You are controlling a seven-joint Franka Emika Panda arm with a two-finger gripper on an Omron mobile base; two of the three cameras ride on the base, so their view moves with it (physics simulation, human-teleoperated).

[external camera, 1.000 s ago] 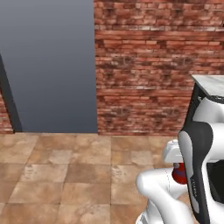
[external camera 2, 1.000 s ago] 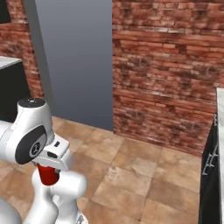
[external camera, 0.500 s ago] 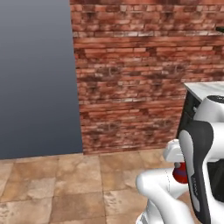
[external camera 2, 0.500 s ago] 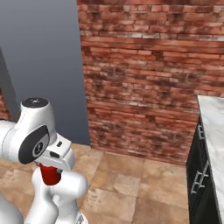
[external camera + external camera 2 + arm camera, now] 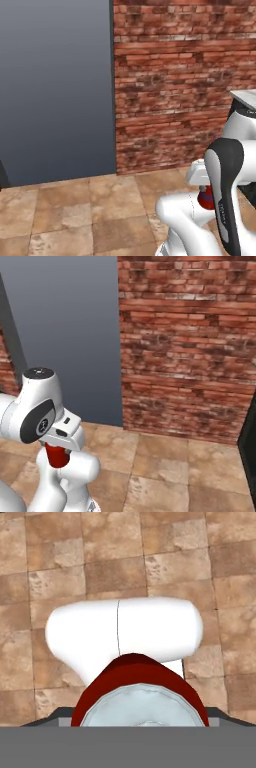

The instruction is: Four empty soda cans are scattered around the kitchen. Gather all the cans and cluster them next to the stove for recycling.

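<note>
Carrying a red soda can (image 5: 58, 455) tucked under the folded arm, the robot appears to be mid-transit, with a brick wall (image 5: 180, 85) and a grey panel (image 5: 55, 90) ahead and a tiled floor (image 5: 75, 210) below. The tool (image 5: 142, 719) sits clamped on the can: in the hand view the can's silver top and red shoulder press right up against the camera, and both base views show the red body hanging just beneath the wrist. The step in hand looks like the carry toward the stove; the next move probably calls for driving the base on until the range comes into sight, then lowering the can upright beside it. No brand, label or lettering can be read on the can; its red side shows a bluish marking.
</note>
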